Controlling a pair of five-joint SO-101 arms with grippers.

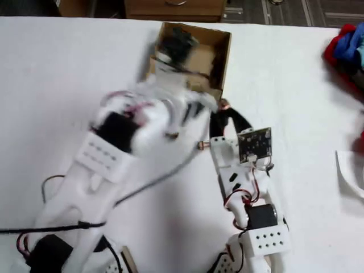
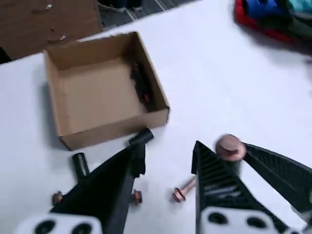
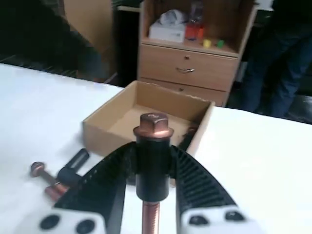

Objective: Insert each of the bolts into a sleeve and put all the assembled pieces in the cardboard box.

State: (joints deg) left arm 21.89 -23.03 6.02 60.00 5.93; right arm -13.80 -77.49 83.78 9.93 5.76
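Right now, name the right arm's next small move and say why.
Probably: move the right hand forward over the cardboard box and let go. It is shut on a sleeve with a bolt through it, held upright, and the box stands open just ahead, one dark piece already inside.

Layout on the bench (image 1: pixel 57 85).
The cardboard box (image 2: pixel 112 127) stands behind; a bolt (image 2: pixel 183 191) and sleeve (image 2: pixel 79 164) lie before it.
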